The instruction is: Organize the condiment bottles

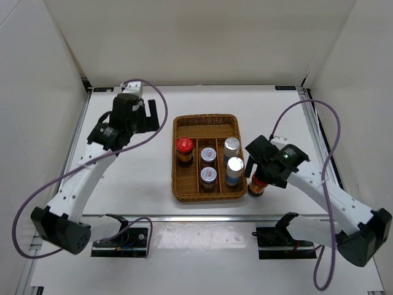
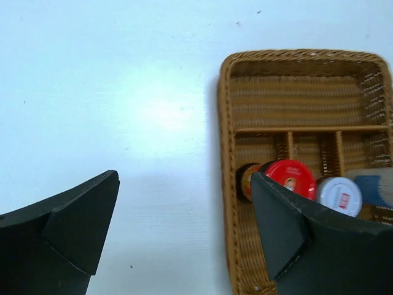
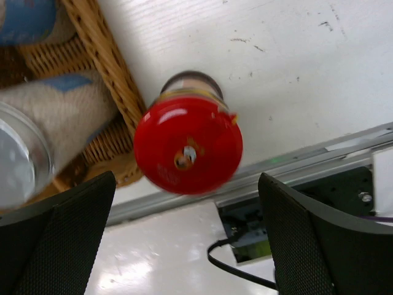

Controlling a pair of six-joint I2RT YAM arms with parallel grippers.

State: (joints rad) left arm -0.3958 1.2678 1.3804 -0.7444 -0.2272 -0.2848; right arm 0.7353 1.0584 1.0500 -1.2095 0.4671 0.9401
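- A wicker tray (image 1: 206,195) is seen at the middle of the table (image 1: 135,184). It is divided into three lengthwise compartments and one crosswise compartment at its far end.
- In the left compartment one red-capped bottle (image 1: 184,147) is stood upright. In the middle compartment two brown jars (image 1: 208,155) with silver lids are set one behind the other. In the right compartment two silver-capped bottles (image 1: 231,146) are lined up likewise.
- Six bottles are counted: five inside the tray and one outside it.
- The outside bottle (image 3: 187,144), also red-capped, is stood on the table just beside the tray's near right corner.
- The right gripper (image 3: 185,177) is spread wide, with that cap between its fingers and touched by neither.
- The left gripper (image 2: 184,178) is spread as well, held over the table left of the tray's far end, apart from the bottles.
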